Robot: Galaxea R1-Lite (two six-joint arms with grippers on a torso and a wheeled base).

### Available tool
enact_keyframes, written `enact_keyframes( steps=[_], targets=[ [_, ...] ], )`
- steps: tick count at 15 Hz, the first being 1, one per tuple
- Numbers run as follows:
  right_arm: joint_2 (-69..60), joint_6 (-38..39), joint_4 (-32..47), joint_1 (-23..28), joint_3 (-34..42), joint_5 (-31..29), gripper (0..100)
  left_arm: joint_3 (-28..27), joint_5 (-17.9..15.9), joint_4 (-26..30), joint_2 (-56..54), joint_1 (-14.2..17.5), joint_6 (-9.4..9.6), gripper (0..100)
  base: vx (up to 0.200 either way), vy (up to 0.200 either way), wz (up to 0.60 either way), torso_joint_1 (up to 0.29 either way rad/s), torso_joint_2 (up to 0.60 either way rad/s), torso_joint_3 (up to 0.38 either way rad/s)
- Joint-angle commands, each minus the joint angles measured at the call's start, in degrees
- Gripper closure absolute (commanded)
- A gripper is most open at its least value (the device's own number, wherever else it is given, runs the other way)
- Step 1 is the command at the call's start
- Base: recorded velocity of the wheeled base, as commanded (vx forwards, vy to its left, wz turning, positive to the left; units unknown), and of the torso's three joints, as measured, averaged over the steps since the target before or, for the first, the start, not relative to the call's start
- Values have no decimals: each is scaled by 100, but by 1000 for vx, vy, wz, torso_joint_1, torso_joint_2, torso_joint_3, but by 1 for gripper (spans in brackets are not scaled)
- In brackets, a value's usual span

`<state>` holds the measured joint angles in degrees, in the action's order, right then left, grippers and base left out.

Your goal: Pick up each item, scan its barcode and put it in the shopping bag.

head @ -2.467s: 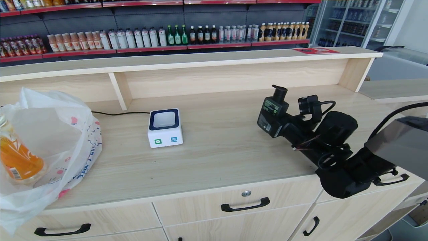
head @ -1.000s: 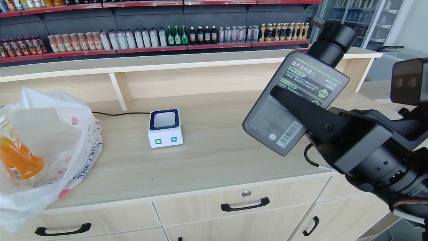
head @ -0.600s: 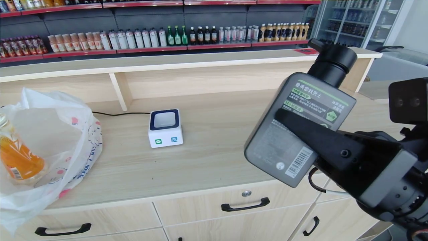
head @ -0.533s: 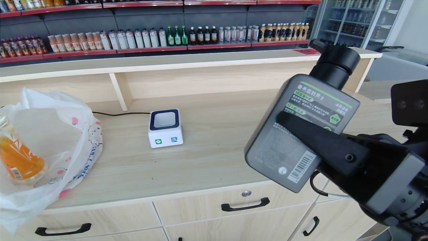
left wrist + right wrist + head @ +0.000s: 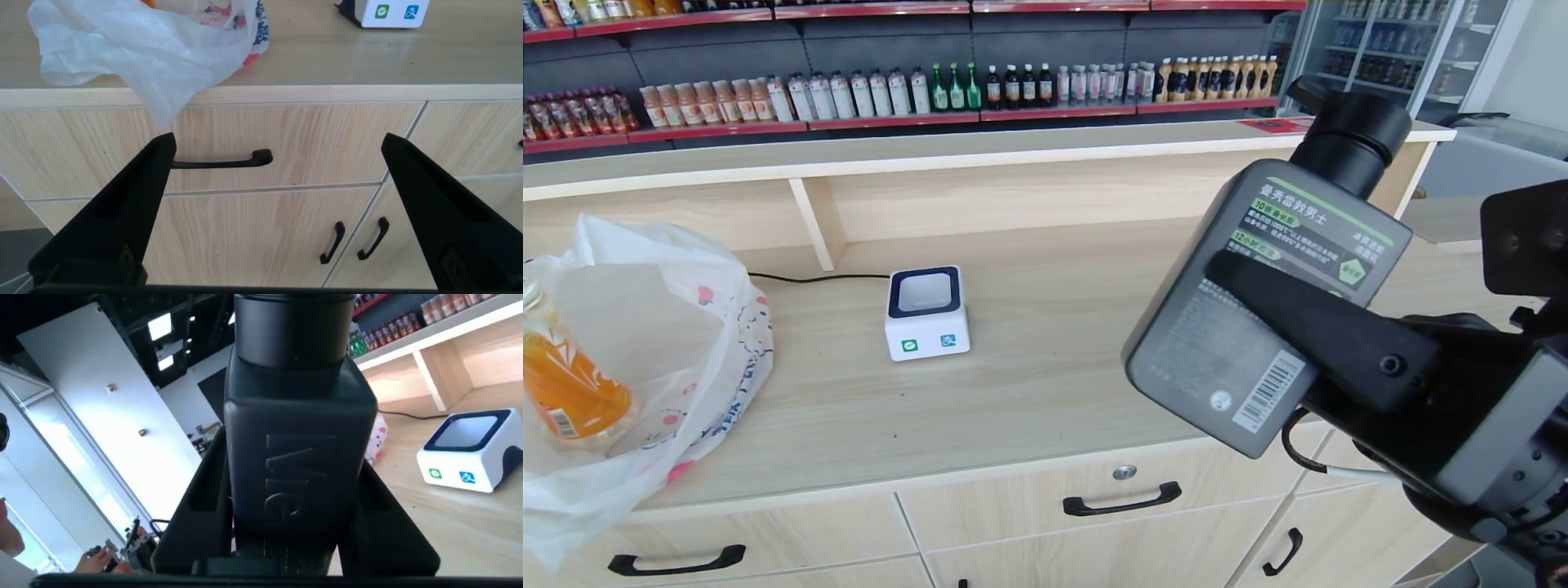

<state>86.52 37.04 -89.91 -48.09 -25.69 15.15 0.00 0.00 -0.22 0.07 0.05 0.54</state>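
We've got the right claw [image 5: 1227,276] clamped on the dark grey bottle [image 5: 1201,347], held tilted in the air over the worktop [image 5: 1029,384], cap up, barcode label toward our head camera. The scanner [image 5: 927,313] is on the worktop well to that claw's left. The shopping bag [image 5: 645,310] is further left, with an orange drink bottle [image 5: 568,384] inside. The left claw [image 5: 278,140] is spread wide with nothing in it, facing the drawers [image 5: 327,147].
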Motion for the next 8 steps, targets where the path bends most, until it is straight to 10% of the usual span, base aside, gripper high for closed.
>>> enact_keyframes(
  steps=[1, 8],
  targets=[
    [129, 23, -9, 2, -226, 5, 100, 0, 0, -4, 1, -5, -1, 0, 0, 0, 0, 0, 0, 0],
    [340, -1295, -9, 125, -279, -39, 100, 0, 0, -4, 1, 4, -1, 0, 0, 0, 0, 0, 0, 0]
  ],
)
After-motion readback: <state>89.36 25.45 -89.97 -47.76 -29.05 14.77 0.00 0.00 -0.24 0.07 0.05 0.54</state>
